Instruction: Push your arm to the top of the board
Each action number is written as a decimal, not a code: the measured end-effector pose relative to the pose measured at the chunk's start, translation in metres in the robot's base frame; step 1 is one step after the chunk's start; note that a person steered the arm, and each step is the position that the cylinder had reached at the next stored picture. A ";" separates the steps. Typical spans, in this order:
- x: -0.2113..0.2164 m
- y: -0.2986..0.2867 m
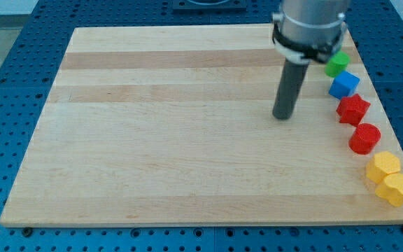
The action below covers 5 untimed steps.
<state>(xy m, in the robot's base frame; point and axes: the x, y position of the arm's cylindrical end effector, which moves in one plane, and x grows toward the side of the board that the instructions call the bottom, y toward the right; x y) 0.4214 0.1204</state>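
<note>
A blue perforated metal table (pixel 19 84) carries a pale wooden board (pixel 173 140) made of glued planks, its grain running across the view. Down the board's right edge runs a curved line of small glossy plastic blocks: a green block (pixel 338 64) partly hidden by the arm, a blue cube (pixel 344 85), a red star-shaped block (pixel 353 109), a red rounded block (pixel 364 138), then a yellow block (pixel 383 166) touching a yellow hexagonal block (pixel 397 189). The arm's grey cylindrical body (pixel 310 24) enters from the view's top, ending in a straight dark rod. My tip (pixel 283 116) rests on the board's upper right part, left of the red star, apart from every block. There is no pincer, only the rod.
</note>
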 end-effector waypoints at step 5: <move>-0.227 0.004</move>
